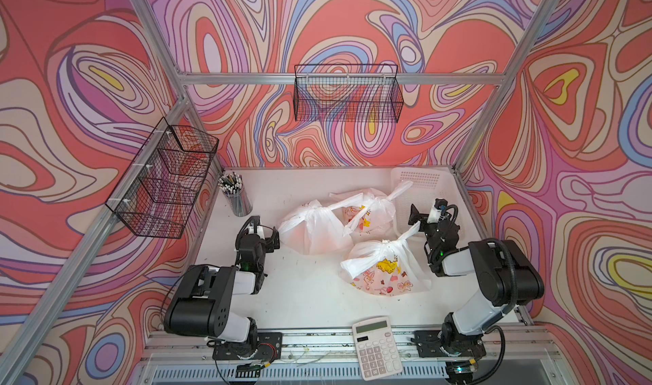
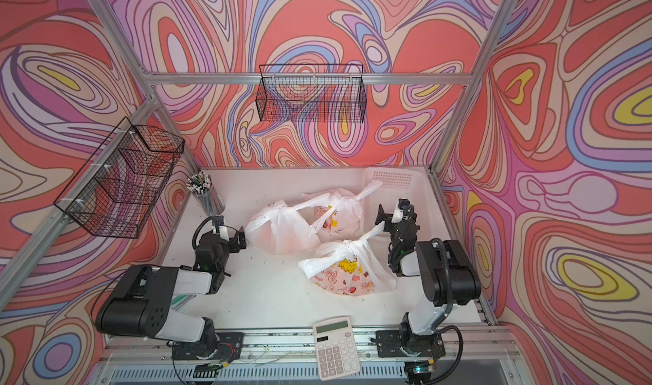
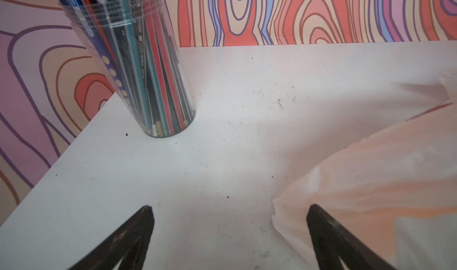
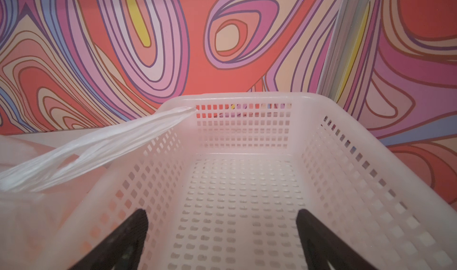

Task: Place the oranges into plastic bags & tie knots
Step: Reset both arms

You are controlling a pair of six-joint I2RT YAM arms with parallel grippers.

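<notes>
Bags [image 1: 314, 231], three, all knotted, lie close together on the table [image 1: 300, 295] between the arms, oranges [image 3: 408, 204] showing faintly inside. Left gripper [image 3: 228, 214] and right gripper [image 4: 221, 216] have fingers apart, holding nothing.

Twin high views over the whole table [image 1: 310, 295]; wrist cameras low, close, forward-facing.

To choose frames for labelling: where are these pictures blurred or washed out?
In both top views the plain plastic bag nearly fades into the white table; left wrist view: pencil jar crisp, that bag soft up close; right wrist view: the perforated basket blurs at its near rim.
</notes>
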